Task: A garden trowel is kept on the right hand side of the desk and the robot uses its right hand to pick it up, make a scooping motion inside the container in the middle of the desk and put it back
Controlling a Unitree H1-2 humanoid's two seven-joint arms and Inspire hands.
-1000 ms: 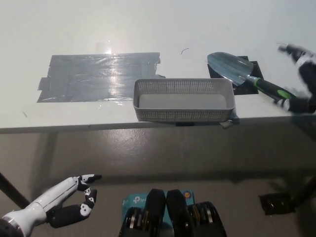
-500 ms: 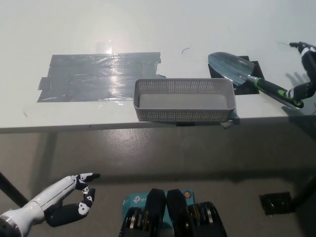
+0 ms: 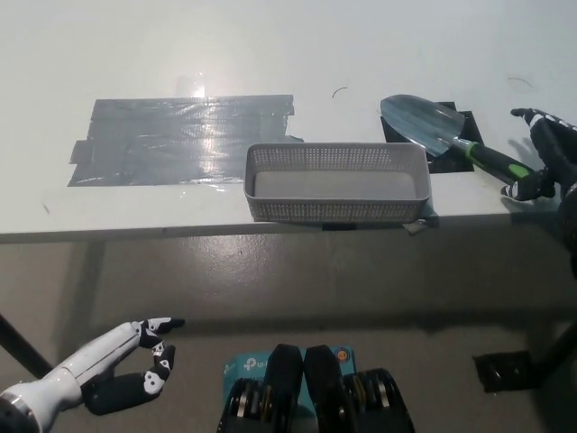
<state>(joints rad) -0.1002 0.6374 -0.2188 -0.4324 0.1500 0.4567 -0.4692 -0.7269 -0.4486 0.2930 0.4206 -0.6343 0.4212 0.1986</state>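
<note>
Find garden trowel (image 3: 455,142) lying flat on the right side of the white desk (image 3: 270,54). Note silver blade toward the far left, resting partly over a black patch (image 3: 470,121); black-and-green handle running toward the near right edge.

Spot black right hand (image 3: 546,155) at the picture's right edge, just beyond the handle's end. Read it as open: fingers (image 3: 527,115) spread apart, upper ones reaching out above the handle's end, a lower one curling in below it. Cannot tell whether any fingertip touches the handle; see no grasp around it.

Log grey mesh container (image 3: 335,150) in the middle of the desk, at the near edge, just left of the trowel and apart from it. Appears to hold nothing but its pale floor.

Mark a broad patch of grey tape (image 3: 180,140) left of the container, glare across it.

Locate white left hand (image 3: 117,368) at lower left, below the desk edge, over the floor; fingers loosely bent and apart, holding nothing.
</note>
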